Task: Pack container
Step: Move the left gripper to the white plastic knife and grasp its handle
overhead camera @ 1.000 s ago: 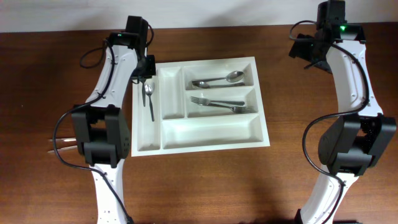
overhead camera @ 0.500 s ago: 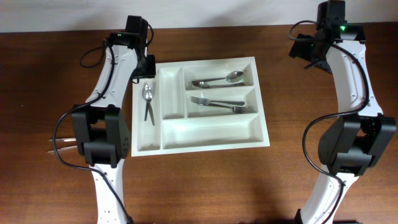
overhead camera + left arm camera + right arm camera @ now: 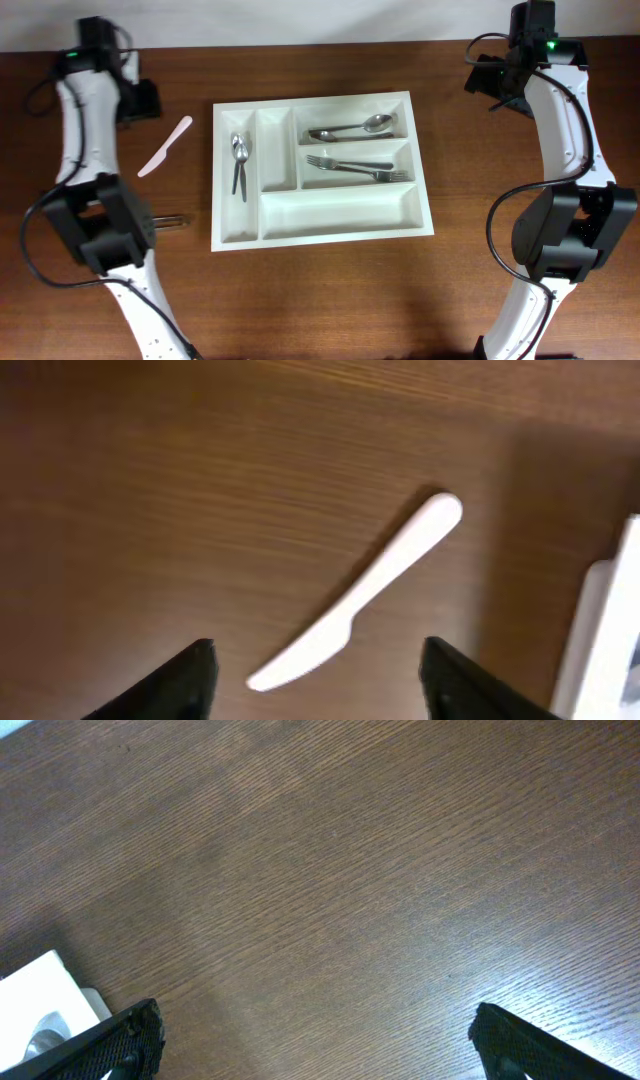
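Observation:
The white container (image 3: 340,210) lies in the middle of the table. Two spoons rest in its left narrow compartment. Two more spoons and forks (image 3: 360,165) lie in the right compartments. A white plastic knife (image 3: 165,146) lies on the wood left of the container. My left gripper (image 3: 146,100) hovers over the far left of the table, open and holding nothing. In the left wrist view the knife (image 3: 360,595) lies slantwise below my left gripper (image 3: 317,652). My right gripper (image 3: 490,85) hangs open and holding nothing beyond the container's far right corner.
A metal utensil (image 3: 172,221) pokes out from under the left arm near the container's front left corner. The container's edge (image 3: 600,630) shows at the right of the left wrist view. Its corner (image 3: 40,995) shows at the lower left of the right wrist view.
My left arm swung from the container's left compartment out to the far left. It left the spoons behind and its jaws opened. The white knife has come into view. The right arm held still.

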